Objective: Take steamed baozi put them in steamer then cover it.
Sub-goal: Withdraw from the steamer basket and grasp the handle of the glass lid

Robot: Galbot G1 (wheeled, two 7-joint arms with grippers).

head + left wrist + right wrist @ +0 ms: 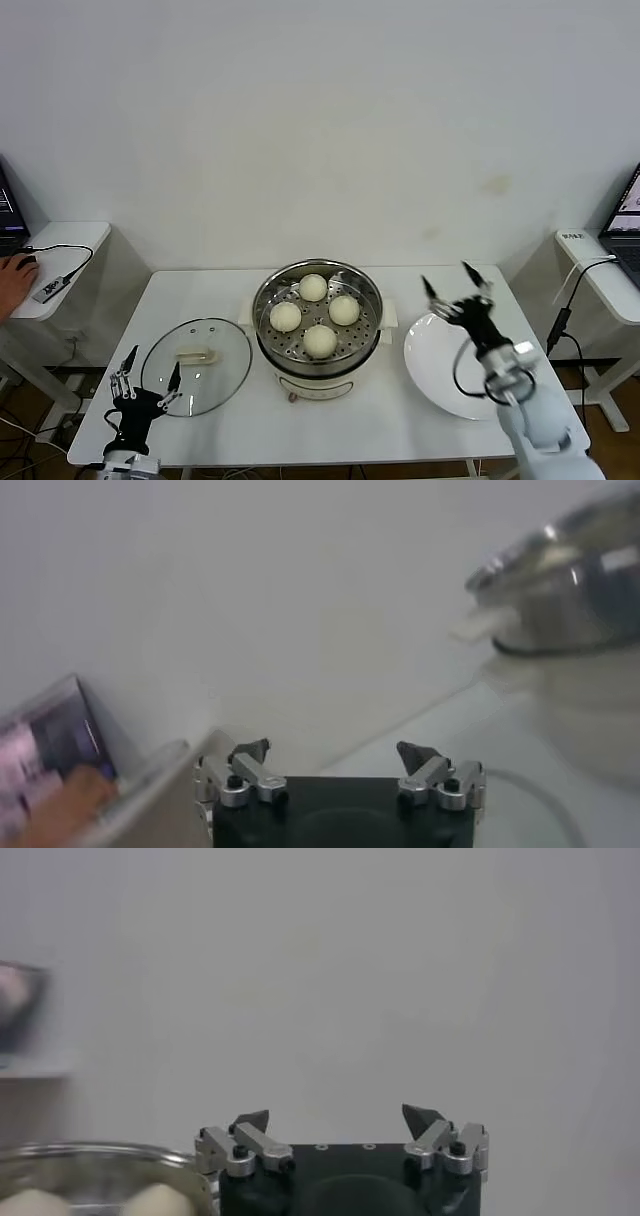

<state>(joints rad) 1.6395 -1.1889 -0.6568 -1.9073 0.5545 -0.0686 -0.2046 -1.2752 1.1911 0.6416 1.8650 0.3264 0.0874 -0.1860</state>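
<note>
The steamer (pixel 317 320) stands mid-table on its cream base, with several cream-white baozi (pixel 313 287) lying on its perforated tray. The glass cover (pixel 196 368) with a cream handle lies flat on the table to the steamer's left. My left gripper (pixel 154 358) is open at the cover's near-left edge, holding nothing. My right gripper (pixel 447 277) is open and empty above the far edge of the white plate (pixel 445 375). In the left wrist view the gripper (pixel 333 747) faces the wall. In the right wrist view the gripper (pixel 335 1114) shows the steamer rim (pixel 100 1153) and a baozi (pixel 160 1200).
The white plate at the right has nothing on it. Side tables with laptops and cables (pixel 60 268) flank the main table. A person's hand (pixel 15 275) rests on the left one. A white wall stands behind.
</note>
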